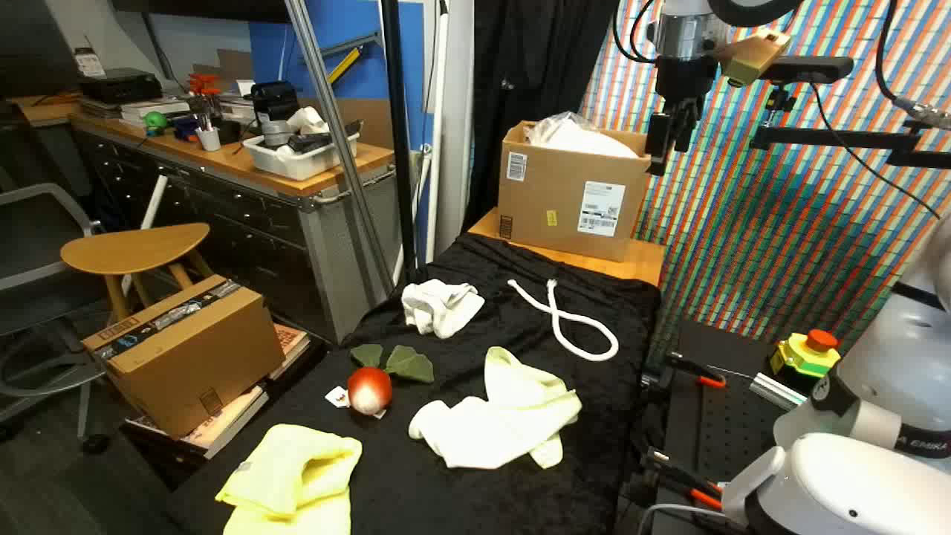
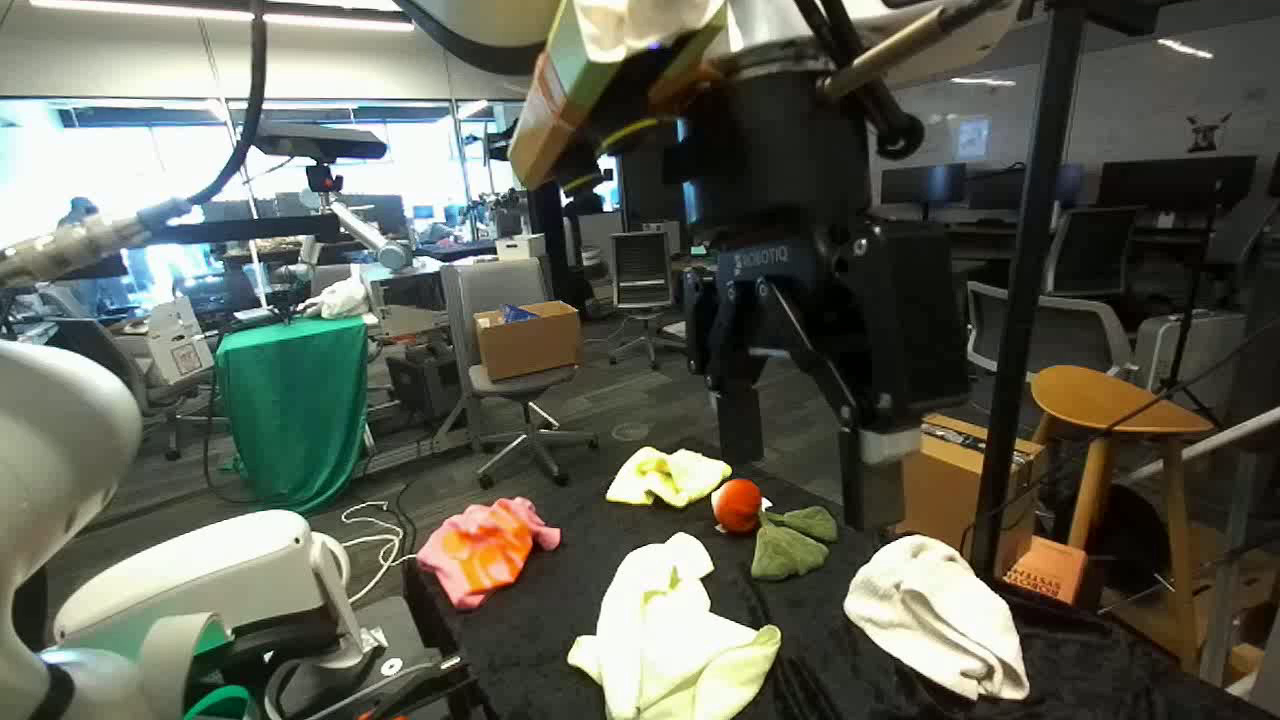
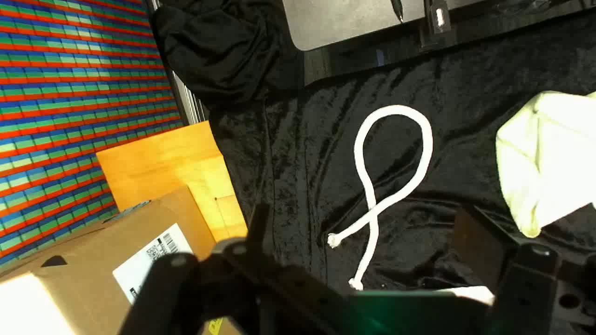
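White soft-looking rope (image 3: pixel 372 213) lies in a crossed loop on the black-cloth-draped worktop (image 1: pixel 461 371), well apart from the black two-fingered end effector (image 2: pixel 808 488), which hangs empty, fingers spread. Pre-grasp positioning seems in hand; reaching the rope would call for lowering.

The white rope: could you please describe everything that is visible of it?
The white rope looks like thick fabric cord. It lies between the labelled cardboard box and the pale yellow cloth, touching only the black cloth beneath. It bends into one teardrop loop and crosses itself once; both ends are free and look knobby in the wrist view.
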Available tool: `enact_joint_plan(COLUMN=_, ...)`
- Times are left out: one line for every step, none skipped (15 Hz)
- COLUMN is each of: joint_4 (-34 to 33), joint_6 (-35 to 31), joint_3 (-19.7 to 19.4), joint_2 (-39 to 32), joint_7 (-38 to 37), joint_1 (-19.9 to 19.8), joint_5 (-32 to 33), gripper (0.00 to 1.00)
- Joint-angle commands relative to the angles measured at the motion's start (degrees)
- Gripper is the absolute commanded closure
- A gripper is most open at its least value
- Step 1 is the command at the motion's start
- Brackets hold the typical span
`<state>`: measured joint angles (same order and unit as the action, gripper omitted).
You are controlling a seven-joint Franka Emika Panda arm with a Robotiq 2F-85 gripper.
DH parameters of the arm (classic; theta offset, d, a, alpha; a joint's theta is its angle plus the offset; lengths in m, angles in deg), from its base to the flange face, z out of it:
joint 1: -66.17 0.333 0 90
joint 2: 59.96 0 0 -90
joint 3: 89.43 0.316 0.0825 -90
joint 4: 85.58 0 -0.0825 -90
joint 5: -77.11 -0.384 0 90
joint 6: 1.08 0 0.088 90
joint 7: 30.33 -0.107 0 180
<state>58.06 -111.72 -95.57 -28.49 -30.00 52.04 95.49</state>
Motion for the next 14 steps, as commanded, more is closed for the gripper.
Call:
enact_joint_plan(joint_4=-0.3, joint_6=0.2, joint_3=-0.7, joint_2=0.0, joint_7=-0.3, joint_1=0.8, joint_5=0.3, gripper=0.00)
enact_joint_plan(joint_4=-0.6, joint_6=0.2, joint_3=-0.7, joint_2=0.1, joint_7=-0.3, joint_1=0.8, joint_5=0.3, gripper=0.00)
enact_joint_plan(joint_4=-0.8, joint_6=0.2, joint_3=-0.7, joint_2=0.1, joint_7=-0.3, joint_1=0.8, joint_5=0.3, gripper=0.00)
enact_joint_plan(joint_4=-0.8, joint_6=0.2, joint_3=-0.7, joint_2=0.1, joint_7=-0.3, joint_1=0.8, joint_5=0.3, gripper=0.00)
enact_joint_plan(joint_4=-0.8, joint_6=-0.2, joint_3=-0.7, joint_2=-0.2, joint_7=-0.6, joint_1=0.8, joint_5=0.4, gripper=0.00)
enact_joint_plan(joint_4=-0.8, joint_6=-1.4, joint_3=-0.7, joint_2=-1.3, joint_7=-1.2, joint_1=0.8, joint_5=0.5, gripper=0.00)
enact_joint_plan(joint_4=-1.1, joint_6=-2.4, joint_3=-0.9, joint_2=-2.8, joint_7=-1.3, joint_1=1.0, joint_5=0.1, gripper=0.00)
enact_joint_plan(joint_4=-1.5, joint_6=-4.0, joint_3=-1.3, joint_2=-4.8, joint_7=-1.0, joint_1=1.2, joint_5=-0.1, gripper=0.00)
enact_joint_plan(joint_4=-1.6, joint_6=-6.1, joint_3=-1.5, joint_2=-6.7, joint_7=-1.3, joint_1=1.3, joint_5=-0.3, gripper=0.00)
enact_joint_plan(joint_4=-1.9, joint_6=-7.7, joint_3=-1.9, joint_2=-8.6, joint_7=-0.5, joint_1=1.6, joint_5=-0.9, gripper=0.00)
enact_joint_plan(joint_4=-1.9, joint_6=-10.3, joint_3=-2.4, joint_2=-11.0, joint_7=-0.1, joint_1=1.9, joint_5=-1.5, gripper=0.00)
enact_joint_plan(joint_4=-1.8, joint_6=-12.8, joint_3=-2.6, joint_2=-13.2, joint_7=-0.2, joint_1=2.0, joint_5=-1.8, gripper=0.00)
enact_joint_plan(joint_4=-1.9, joint_6=-15.1, joint_3=-3.0, joint_2=-15.6, joint_7=0.3, joint_1=2.1, joint_5=-2.6, gripper=0.00)
enact_joint_plan(joint_4=-2.2, joint_6=-16.7, joint_3=-3.2, joint_2=-18.2, joint_7=0.4, joint_1=2.3, joint_5=-3.5, gripper=0.00)
